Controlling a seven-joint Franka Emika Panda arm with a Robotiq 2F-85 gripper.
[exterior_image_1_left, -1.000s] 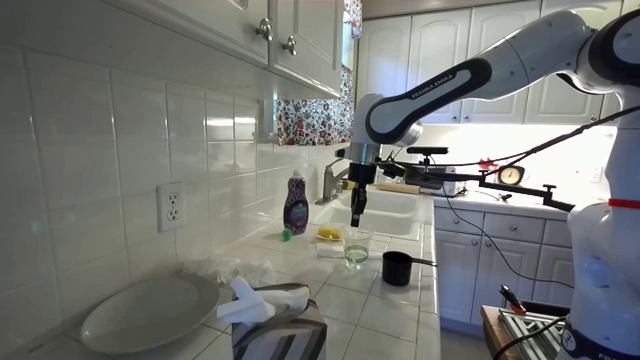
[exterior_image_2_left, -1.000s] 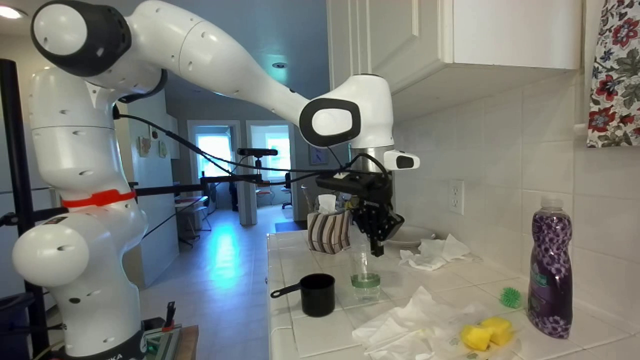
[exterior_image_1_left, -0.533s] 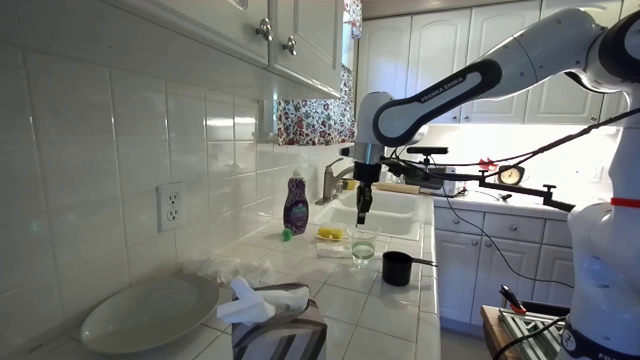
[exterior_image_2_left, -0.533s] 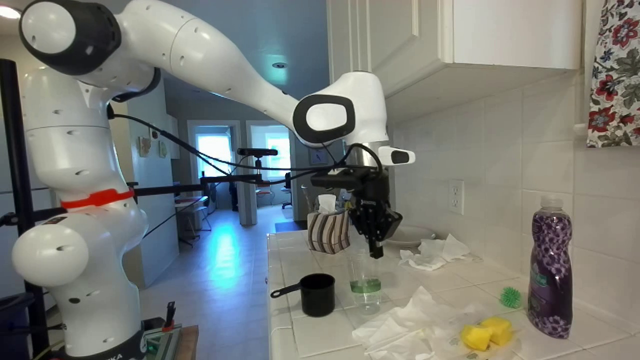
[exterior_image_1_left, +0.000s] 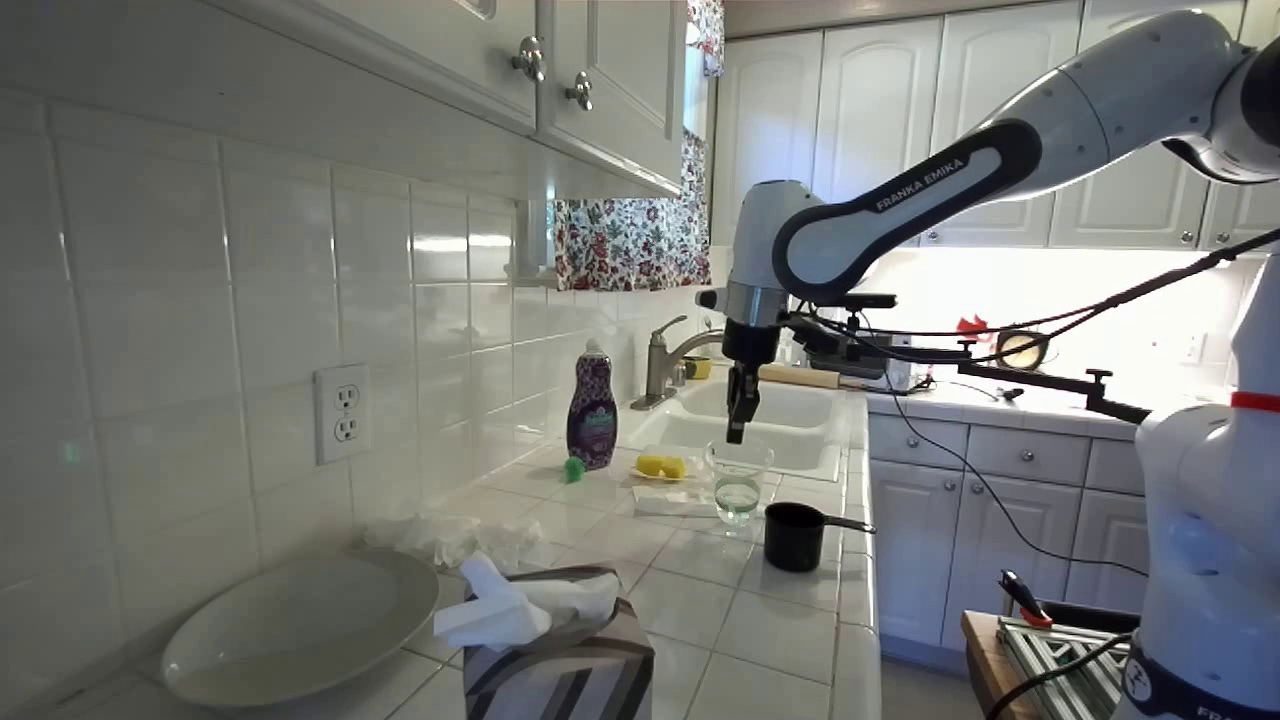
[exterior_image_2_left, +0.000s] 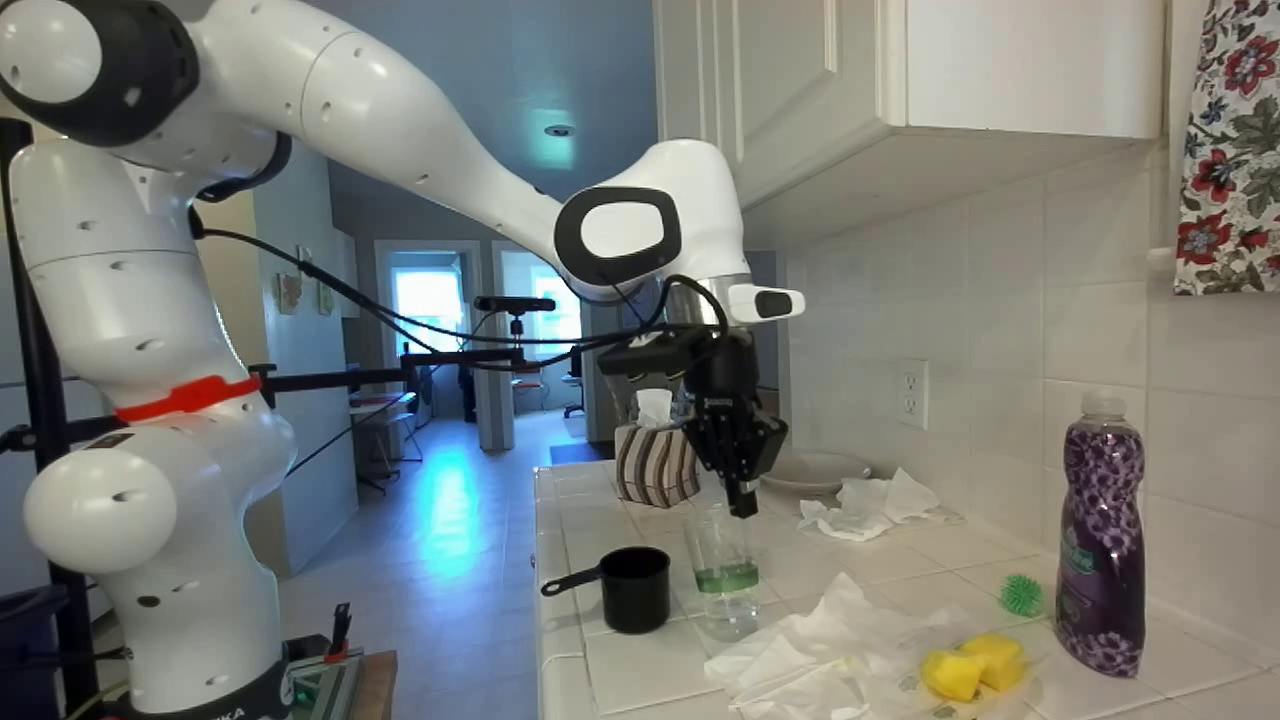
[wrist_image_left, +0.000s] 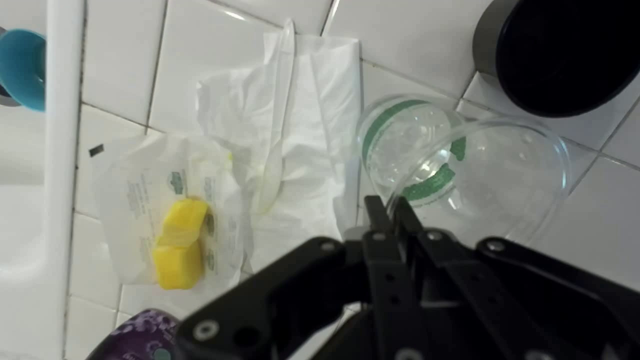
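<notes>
Sink (wrist_image_left: 61, 165), one, runs down the left edge of the wrist view, and one blue vessel (wrist_image_left: 22, 67) sits inside its rim at upper left. One purple bottle (wrist_image_left: 137, 342) pokes in at lower left; above it lie two yellow chunks (wrist_image_left: 177, 265) on one printed wrapper (wrist_image_left: 132, 215). Just left of centre come one white napkin (wrist_image_left: 320, 100) and, lying across it, one clear plastic utensil (wrist_image_left: 280, 115). At lower centre one gripper (wrist_image_left: 388, 207) has its two fingers (wrist_image_left: 406, 217) pinched together on the wall of one clear cup (wrist_image_left: 429, 186) with a green band; that cup fills the middle right of the frame, its rim nearest the camera. One black cup (wrist_image_left: 570, 50) takes the upper right corner, near the clear cup. Of these, the sink shows only as a strip, and its wall cuts off the blue vessel's right side. The bottom edge chops the purple bottle, leaving only part of its patterned front. The fingers hide a stretch of the clear cup's rim; whether its base touches the tiled counter (wrist_image_left: 120, 55) and whether it holds liquid are hard to make out. The black cup runs out at the top and right edges; its handle shows in both exterior views.
</notes>
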